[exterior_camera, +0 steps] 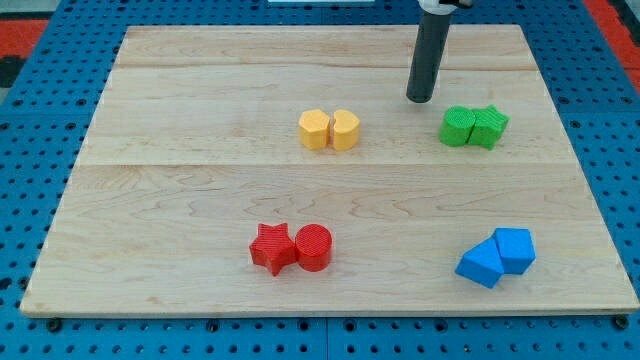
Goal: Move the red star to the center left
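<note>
Red star (271,247) sits near the counter's (180,120) bottom edge, a little left of the middle. It touches the red cylinder (314,247) on its right side; the two read as one clump.

We judge the star small, light and rigid, likely a hard plastic or wooden block. It should slide easily on the smooth wood and won't deform. The points are the catch: a push landing on one point will probably spin it rather than translate it. We have no pincer here, nothing opens or closes and nothing is held; the arm ends in a plain rod, so "taking hold" means picking a contact face. Best bet is the notch between two points on the star's lower right, pushing up and to the left. That spot is crowded by the cylinder, so we'd likely need to come in from below the star.

Outward from the star: yellow pair (329,130) up and slightly right, well apart. Green pair (474,127) far up and right. Blue pair (497,257) far right, level with the star.

Our tip (420,99) is far up-right of the star, between the yellow and green pairs, just beside the green one, touching neither.

Target zone, up-left of the star, has no blocks.
</note>
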